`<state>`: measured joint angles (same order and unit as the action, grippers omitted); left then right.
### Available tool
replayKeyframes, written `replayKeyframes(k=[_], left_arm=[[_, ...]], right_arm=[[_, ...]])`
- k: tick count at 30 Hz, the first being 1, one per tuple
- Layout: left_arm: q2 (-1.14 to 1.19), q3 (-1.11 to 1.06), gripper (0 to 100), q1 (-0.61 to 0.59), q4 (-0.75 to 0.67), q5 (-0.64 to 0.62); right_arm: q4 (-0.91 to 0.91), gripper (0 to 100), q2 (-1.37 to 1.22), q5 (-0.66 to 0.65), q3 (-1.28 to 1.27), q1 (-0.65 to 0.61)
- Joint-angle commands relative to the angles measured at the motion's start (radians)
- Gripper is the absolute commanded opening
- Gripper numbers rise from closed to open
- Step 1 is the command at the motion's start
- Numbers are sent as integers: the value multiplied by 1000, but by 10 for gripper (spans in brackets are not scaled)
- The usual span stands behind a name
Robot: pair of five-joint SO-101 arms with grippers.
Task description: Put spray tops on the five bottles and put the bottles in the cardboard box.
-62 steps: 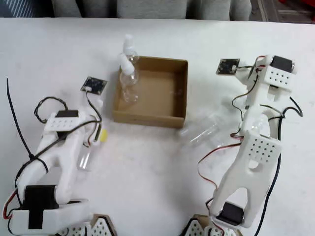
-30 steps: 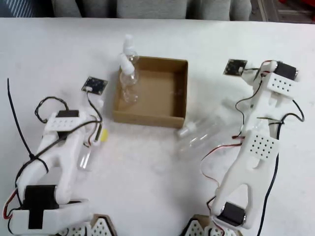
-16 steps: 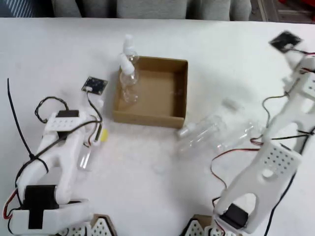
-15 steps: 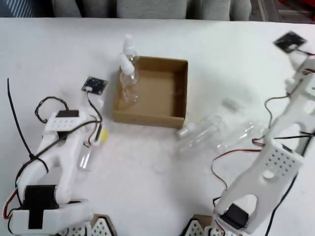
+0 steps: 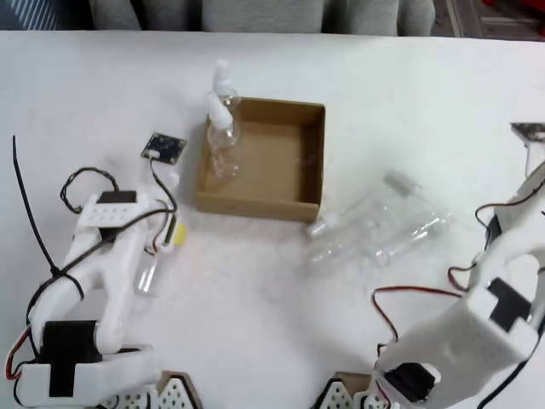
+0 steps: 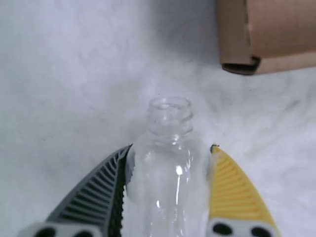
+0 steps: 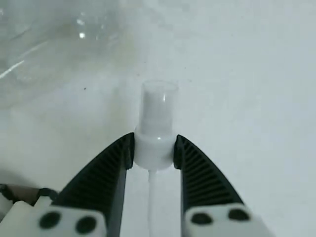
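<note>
Clear open-necked bottle (image 6: 168, 182) tight in left gripper (image 6: 170, 149); white spray top (image 7: 158, 106) tight in right gripper (image 7: 153, 142).

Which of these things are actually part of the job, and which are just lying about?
In the job:
cardboard box
two capped bottles at its far left corner
clear bottles lying on the table
open bottle in the left gripper
spray top in the right gripper

Just about:
grey chairs behind the table
something red beyond its far right corner
</note>
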<state>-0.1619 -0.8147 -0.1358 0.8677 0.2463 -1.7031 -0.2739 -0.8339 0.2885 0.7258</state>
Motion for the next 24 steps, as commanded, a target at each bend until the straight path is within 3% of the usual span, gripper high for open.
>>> replayKeyframes(k=[1,14,21,24], left_arm=[[-2,5,34,4,-20,0],[-2,5,34,4,-18,66],[-2,5,34,4,-18,66],[-2,5,34,4,-18,66]], right_arm=[[-22,15,170,12,-138,24],[346,15,527,11,-816,41],[544,20,542,8,-982,73],[591,96,512,6,-1005,79]])
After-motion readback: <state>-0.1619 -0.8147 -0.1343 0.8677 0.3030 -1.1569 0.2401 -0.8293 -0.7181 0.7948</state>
